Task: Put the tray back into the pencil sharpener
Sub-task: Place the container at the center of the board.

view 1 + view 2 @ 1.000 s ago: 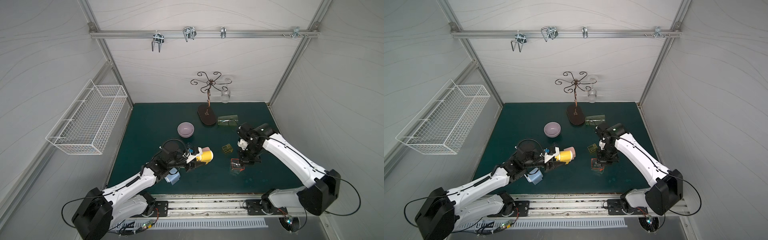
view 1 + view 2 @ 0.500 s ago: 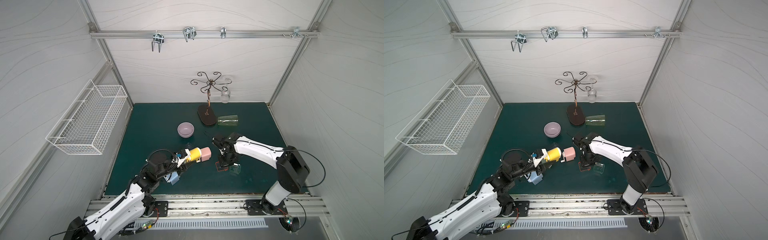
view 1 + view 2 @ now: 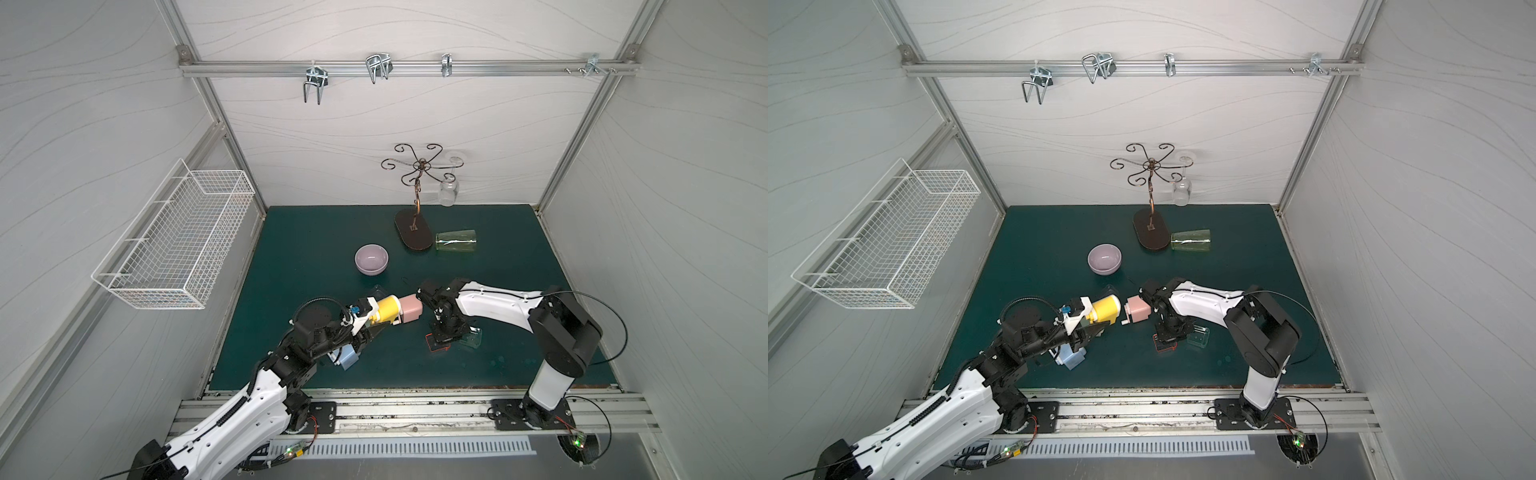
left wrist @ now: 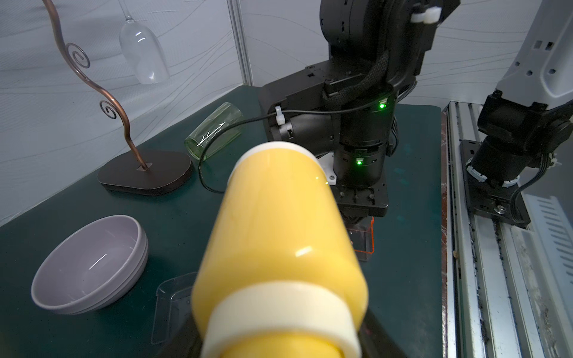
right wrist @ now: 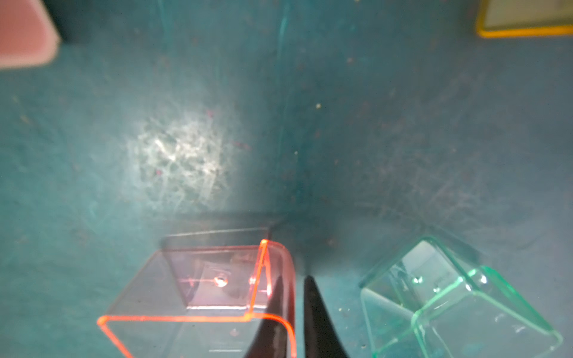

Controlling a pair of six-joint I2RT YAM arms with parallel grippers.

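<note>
My left gripper (image 3: 371,327) is shut on a yellow pencil sharpener (image 3: 388,309) with cream bands and holds it in the air, on its side; the sharpener (image 4: 279,232) hides the jaws in the left wrist view. A pink pencil sharpener (image 3: 1137,309) stands on the mat just beyond it. My right gripper (image 5: 294,279) points straight down at a red-edged clear tray (image 5: 201,285) lying on the mat. Its fingers straddle one tray wall, one inside and one outside, with a thin gap showing. In both top views the wrist covers most of this tray (image 3: 436,348).
A green-tinted tray (image 5: 449,294) lies beside the red one, a yellow-edged tray (image 5: 524,18) further off, a clear tray (image 4: 173,297) under the yellow sharpener. A blue sharpener (image 3: 347,358), purple bowl (image 3: 371,259), glass stand (image 3: 413,232), lying tumbler (image 3: 456,241) and wall basket (image 3: 174,245) surround them.
My right arm has swung left toward the pink sharpener, and the red tray now lies further left with it. My left arm has drawn the yellow sharpener back a little.
</note>
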